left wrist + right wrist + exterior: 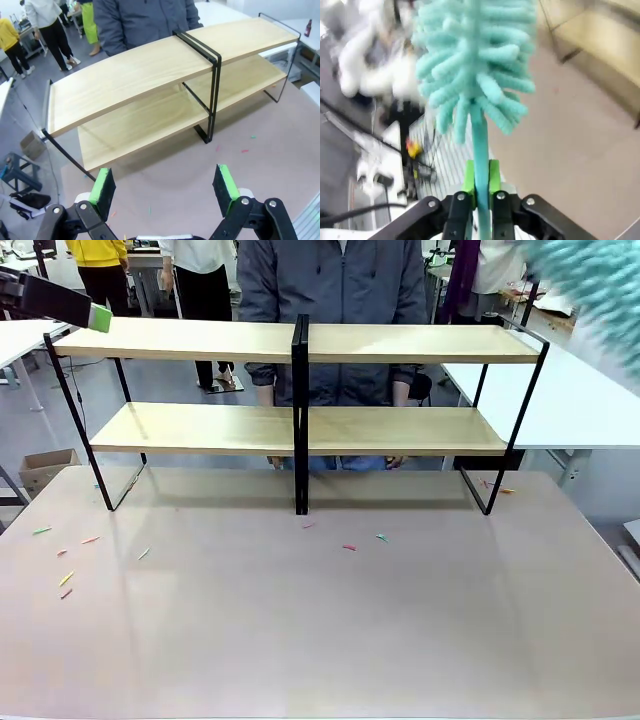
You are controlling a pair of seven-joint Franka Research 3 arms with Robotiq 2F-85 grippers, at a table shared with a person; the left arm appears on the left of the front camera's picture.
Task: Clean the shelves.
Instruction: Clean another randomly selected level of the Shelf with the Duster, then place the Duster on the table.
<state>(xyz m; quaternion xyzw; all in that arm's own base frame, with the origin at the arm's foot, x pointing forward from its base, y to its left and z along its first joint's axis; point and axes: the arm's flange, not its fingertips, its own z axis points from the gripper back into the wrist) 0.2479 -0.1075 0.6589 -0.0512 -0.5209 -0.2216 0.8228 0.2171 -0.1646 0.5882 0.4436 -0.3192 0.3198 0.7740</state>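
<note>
Shelves (300, 430) standing at the far side of the bench (320, 620), person behind them; left gripper (166, 186) jaws open, empty, before the shelves; right gripper (480, 180) jaws clamped on a teal duster (475, 65) handle; coloured scraps (349, 547) on the bench in front of the shelves

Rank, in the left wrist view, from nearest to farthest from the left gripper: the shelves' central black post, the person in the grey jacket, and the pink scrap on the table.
1. The pink scrap, on the pale table ahead of the open left gripper, to its right.
2. The central black post of the light wooden shelves, beyond the scrap.
3. The person in the grey jacket, behind the shelves at the far side.
</note>
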